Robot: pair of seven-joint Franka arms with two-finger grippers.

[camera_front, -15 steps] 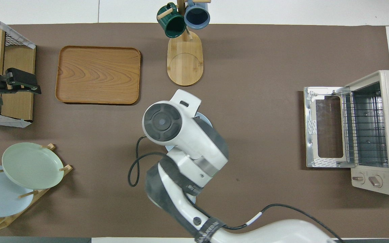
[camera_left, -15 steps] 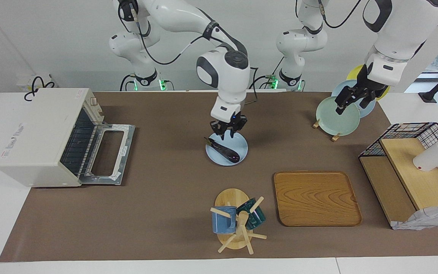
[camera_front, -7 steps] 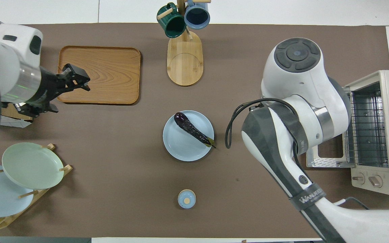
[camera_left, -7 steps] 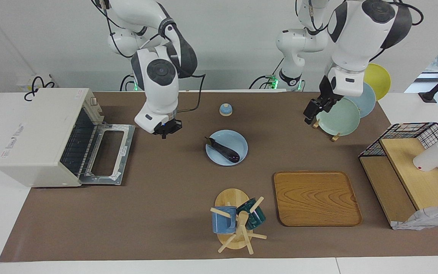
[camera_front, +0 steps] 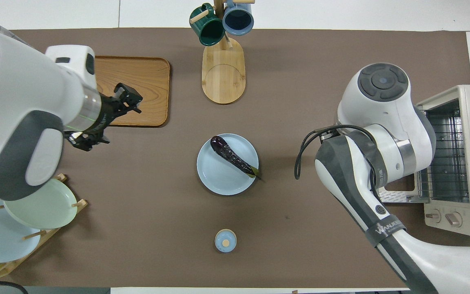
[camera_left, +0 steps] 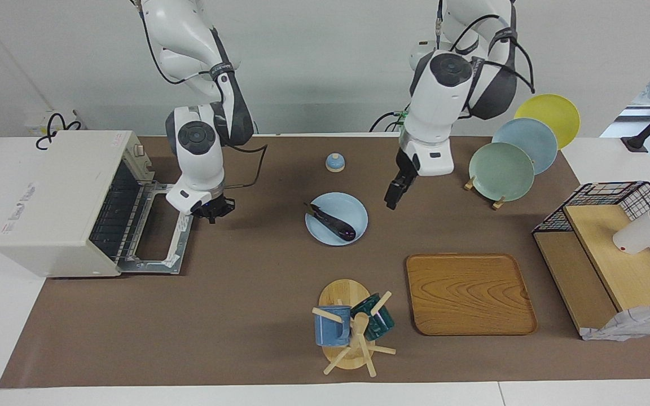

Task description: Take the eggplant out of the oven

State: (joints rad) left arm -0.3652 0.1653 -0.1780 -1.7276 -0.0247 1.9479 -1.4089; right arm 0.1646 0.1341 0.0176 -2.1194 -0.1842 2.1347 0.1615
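Note:
The dark purple eggplant [camera_left: 330, 224] lies on a light blue plate [camera_left: 355, 210] mid-table, outside the oven; it also shows in the overhead view [camera_front: 231, 154] on the plate [camera_front: 218, 179]. The cream-white oven [camera_left: 60, 197] stands at the right arm's end of the table with its door [camera_left: 161, 231] folded down and only the wire rack inside [camera_front: 443, 155]. My right gripper [camera_left: 212, 211] hangs empty over the door's outer edge. My left gripper [camera_left: 392, 197] is open and empty, over the mat beside the plate; in the overhead view it [camera_front: 108, 118] is over the wooden tray's corner.
A mug tree [camera_left: 350, 327] with two mugs and a wooden tray [camera_left: 469, 293] lie farther from the robots than the plate. A rack of plates [camera_left: 503, 169] and a wire-basket shelf [camera_left: 613, 248] stand at the left arm's end. A small blue knobbed lid [camera_left: 334, 162] sits nearer the robots.
My right gripper moved away from the eggplant on the plate and swung to the oven door. My left gripper swung from the plate rack to beside the blue plate. The eggplant stayed put.

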